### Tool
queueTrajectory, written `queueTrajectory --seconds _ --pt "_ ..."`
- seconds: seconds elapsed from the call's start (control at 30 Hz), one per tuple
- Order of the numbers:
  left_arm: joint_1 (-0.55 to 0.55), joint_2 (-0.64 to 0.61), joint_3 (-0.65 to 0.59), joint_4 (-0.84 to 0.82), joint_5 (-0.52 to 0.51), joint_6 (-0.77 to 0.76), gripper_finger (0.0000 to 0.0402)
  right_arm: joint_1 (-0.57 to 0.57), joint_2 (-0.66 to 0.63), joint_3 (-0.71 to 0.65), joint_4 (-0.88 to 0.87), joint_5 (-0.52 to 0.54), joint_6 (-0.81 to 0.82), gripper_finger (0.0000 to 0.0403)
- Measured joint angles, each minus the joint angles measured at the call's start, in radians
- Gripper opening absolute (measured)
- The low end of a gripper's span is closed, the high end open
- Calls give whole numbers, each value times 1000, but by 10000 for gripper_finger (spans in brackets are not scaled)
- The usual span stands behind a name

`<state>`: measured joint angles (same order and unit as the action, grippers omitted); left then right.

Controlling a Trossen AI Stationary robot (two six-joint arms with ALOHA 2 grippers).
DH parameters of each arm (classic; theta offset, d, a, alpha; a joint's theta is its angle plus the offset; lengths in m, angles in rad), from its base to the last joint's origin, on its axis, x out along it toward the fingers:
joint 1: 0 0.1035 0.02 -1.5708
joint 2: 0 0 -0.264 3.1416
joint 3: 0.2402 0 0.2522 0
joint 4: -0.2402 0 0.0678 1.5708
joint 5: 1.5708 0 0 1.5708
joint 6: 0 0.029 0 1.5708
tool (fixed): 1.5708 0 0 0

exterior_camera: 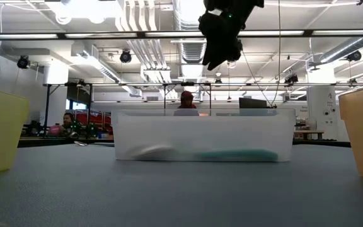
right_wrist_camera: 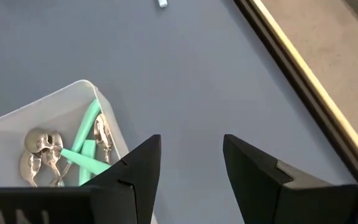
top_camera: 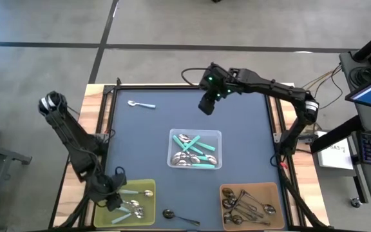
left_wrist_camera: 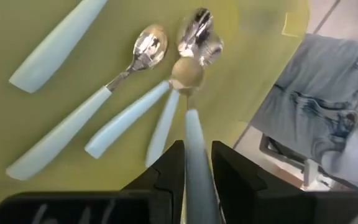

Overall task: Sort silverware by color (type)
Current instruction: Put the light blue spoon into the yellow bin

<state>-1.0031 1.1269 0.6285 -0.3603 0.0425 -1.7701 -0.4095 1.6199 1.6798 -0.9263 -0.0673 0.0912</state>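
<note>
Above the yellow bin point(top_camera: 148, 207), the left gripper point(left_wrist_camera: 197, 168) has a pale blue spoon handle point(left_wrist_camera: 196, 155) between its fingers, jaws narrowly parted around it. Other pale-handled spoons point(left_wrist_camera: 86, 112) with shiny bowls lie in the bin. Teal spoons point(top_camera: 195, 151) fill the clear bin point(top_camera: 219, 135); dark ones point(top_camera: 247, 200) the brown bin point(top_camera: 279, 193). The right gripper point(right_wrist_camera: 191, 168) hovers partly open, empty.

Overhead and table-level cameras share the clear bin point(top_camera: 195, 149); wrist cameras look down closely.
</note>
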Motion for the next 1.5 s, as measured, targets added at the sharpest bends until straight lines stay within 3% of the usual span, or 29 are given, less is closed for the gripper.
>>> queueTrajectory --seconds 0.17,0.27,0.43,0.67,0.77,0.97,1.13,1.27,1.4,1.5 --pt "0 19 0 7 -20 17 64 11 35 -1 6 -5 13 164" --pt "0 21 0 11 -103 50 65 20 54 -1 79 -10 8 164" --pt "16 2 0 11 -374 153 65 39 103 -1 330 -23 3 164" --pt "26 -52 0 4 -848 284 66 57 220 -1 710 -163 6 164" --pt "26 -72 0 -5 -995 307 66 55 282 21 737 -168 3 164" --pt "29 -86 0 -24 -1189 386 66 41 412 111 739 -168 -4 164" --pt "59 -92 0 -59 -1222 408 66 39 495 214 691 -168 -45 164" --pt "97 -96 0 -118 -1222 408 66 31 544 349 496 -168 -98 164" --pt "147 -129 0 -294 -1217 379 66 20 548 424 332 -118 -120 164" --pt "213 -173 0 -502 -1130 319 66 11 530 449 214 -63 -140 164"
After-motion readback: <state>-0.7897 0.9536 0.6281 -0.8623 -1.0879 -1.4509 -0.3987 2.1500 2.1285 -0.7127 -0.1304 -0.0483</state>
